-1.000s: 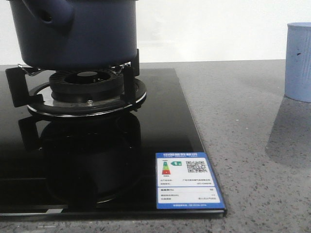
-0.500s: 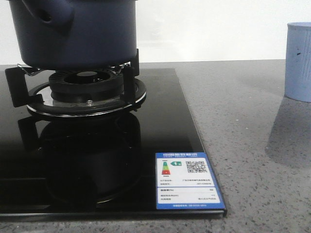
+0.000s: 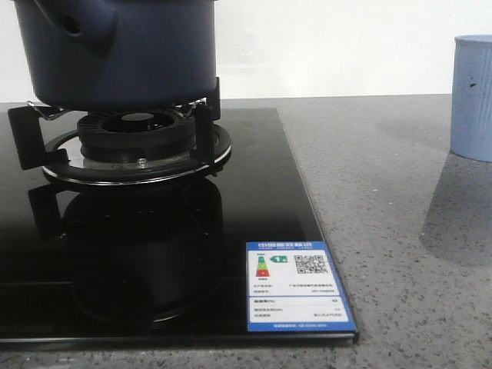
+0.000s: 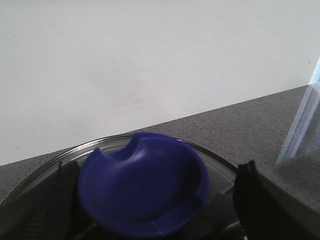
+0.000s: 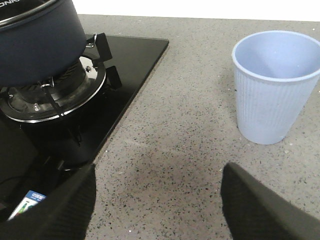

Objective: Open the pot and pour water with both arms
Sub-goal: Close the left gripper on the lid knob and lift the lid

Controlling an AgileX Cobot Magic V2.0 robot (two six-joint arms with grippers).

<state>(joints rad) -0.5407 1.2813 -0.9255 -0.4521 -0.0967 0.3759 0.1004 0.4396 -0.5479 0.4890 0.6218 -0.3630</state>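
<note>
The pot (image 3: 123, 54), dark navy with straight matte sides, sits on the black pan supports of a gas burner (image 3: 138, 142) at the far left of a glossy black glass hob (image 3: 254, 200). Its stubby hollow handle (image 3: 81, 23) points toward the near left. A blue-bordered energy label (image 3: 298, 286) is stuck on the hob's near right corner. The hob is set into a grey speckled countertop (image 3: 384, 192), and well off to the right stands a light-blue ribbed cup (image 5: 275, 85), upright and open-topped, with nothing visible inside it.

The left gripper (image 4: 150, 200) is over the pot's glass lid (image 4: 220, 160), its two dark fingers (image 4: 255, 200) standing on either side of the deep-blue, bowl-shaped lid knob (image 4: 145, 192). The jaws are apart around the knob; I cannot tell whether the pads touch it.

The right gripper (image 5: 157, 210) hangs above bare countertop between the hob's right edge and the cup, jaws spread wide and holding nothing. From its wrist camera, the pot shows to one side on the burner, the cup to the other.
</note>
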